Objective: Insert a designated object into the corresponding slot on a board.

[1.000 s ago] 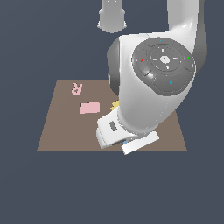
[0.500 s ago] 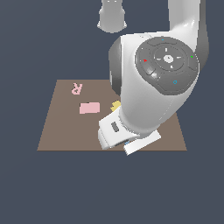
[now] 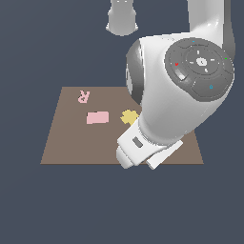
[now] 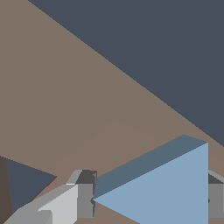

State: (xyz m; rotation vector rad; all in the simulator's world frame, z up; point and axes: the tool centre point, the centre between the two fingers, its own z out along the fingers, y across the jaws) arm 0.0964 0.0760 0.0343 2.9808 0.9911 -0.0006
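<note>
Exterior view, left to right: board (image 3: 66, 143) lay flat on dark surface (image 3: 28, 205), open room all round. Pink R (image 3: 84, 96) far-left, pink rectangle (image 3: 97, 117), yellow blob (image 3: 128, 116) mid-board. Arm hid the right half. Wrist view: end effector (image 4: 148, 201) clamped the light-blue triangle (image 4: 170, 192) between its fingers (image 4: 85, 199), over the board; dark slot (image 4: 26, 183) lay just beside.

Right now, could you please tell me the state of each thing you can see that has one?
hand: shut on the blue triangle, a finger at each side.
blue triangle: held between the fingers, not yet in a slot.
dark cut-out: empty, partly in view.
pink rectangle: lying flat on the board.
yellow piece: flat on the board, partly hidden by the arm.
</note>
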